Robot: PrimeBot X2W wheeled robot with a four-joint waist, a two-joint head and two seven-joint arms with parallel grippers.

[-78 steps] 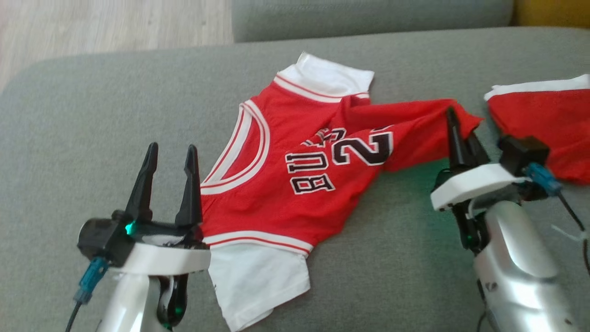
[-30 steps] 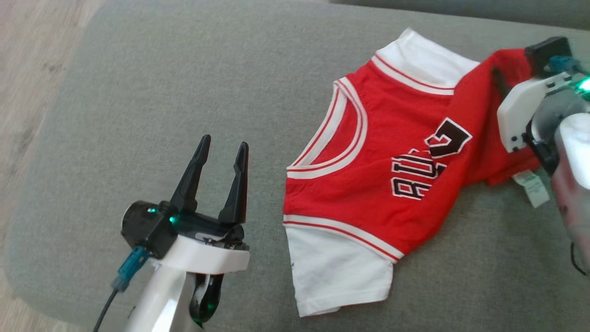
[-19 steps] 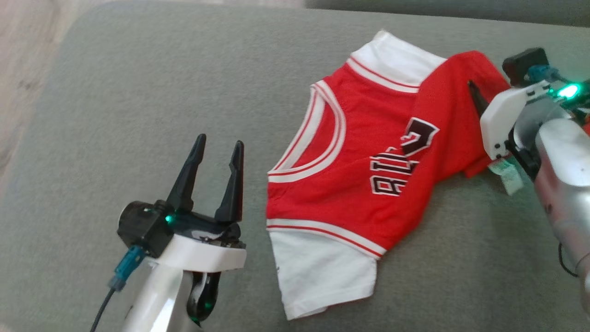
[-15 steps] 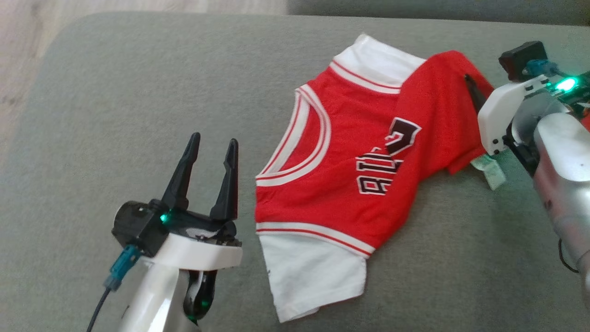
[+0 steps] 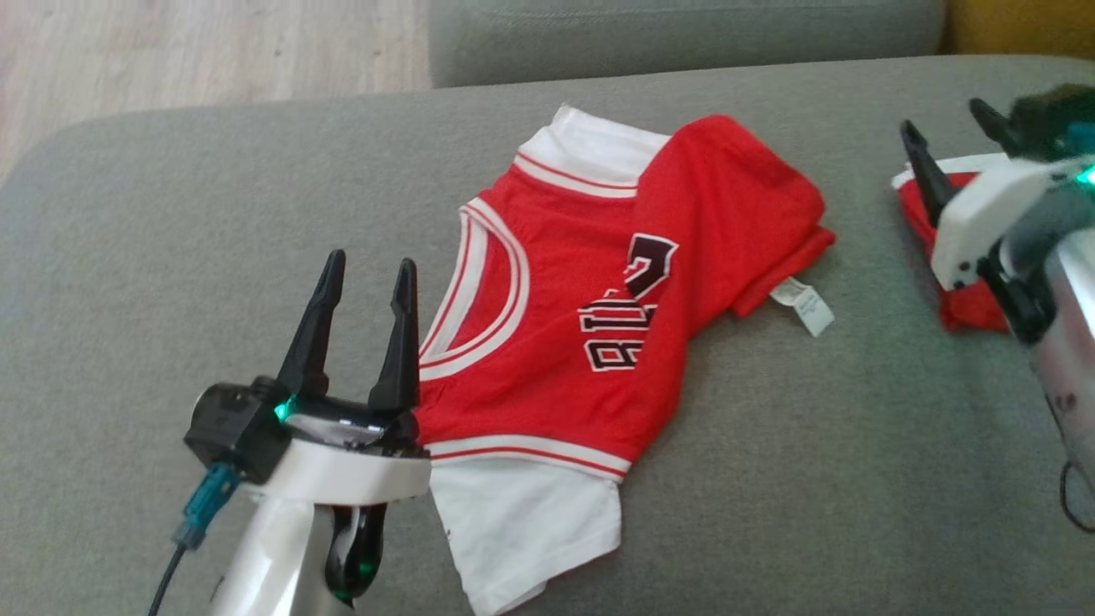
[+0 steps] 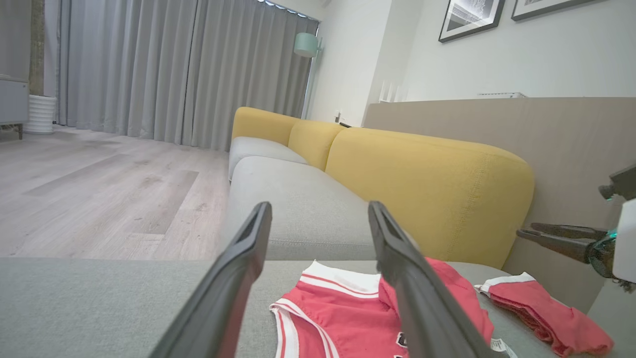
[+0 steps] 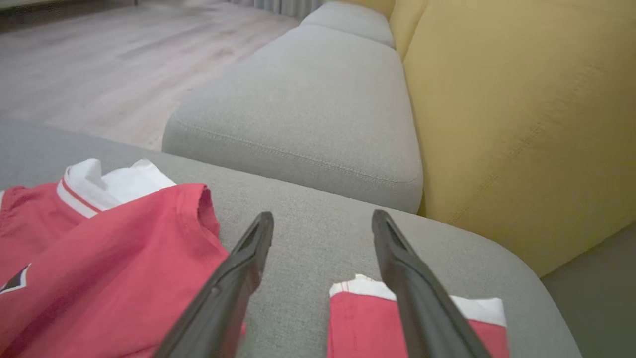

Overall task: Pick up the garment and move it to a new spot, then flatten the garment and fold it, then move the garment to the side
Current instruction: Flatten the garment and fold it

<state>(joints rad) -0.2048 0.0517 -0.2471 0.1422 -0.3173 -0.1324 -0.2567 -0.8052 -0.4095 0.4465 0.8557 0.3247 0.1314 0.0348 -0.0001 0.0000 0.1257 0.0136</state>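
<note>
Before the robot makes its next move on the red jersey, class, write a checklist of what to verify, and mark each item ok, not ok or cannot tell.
1. Right gripper open and off the jersey: ok.
2. Left gripper open and empty: ok.
3. Jersey's hem end folded over its chest: ok.
4. Fold lies square: not ok; the flap sits skewed and the wash label sticks out.
5. White sleeves tucked in: not ok; both lie spread out.
6. Second red garment apart from the jersey: ok.
</note>
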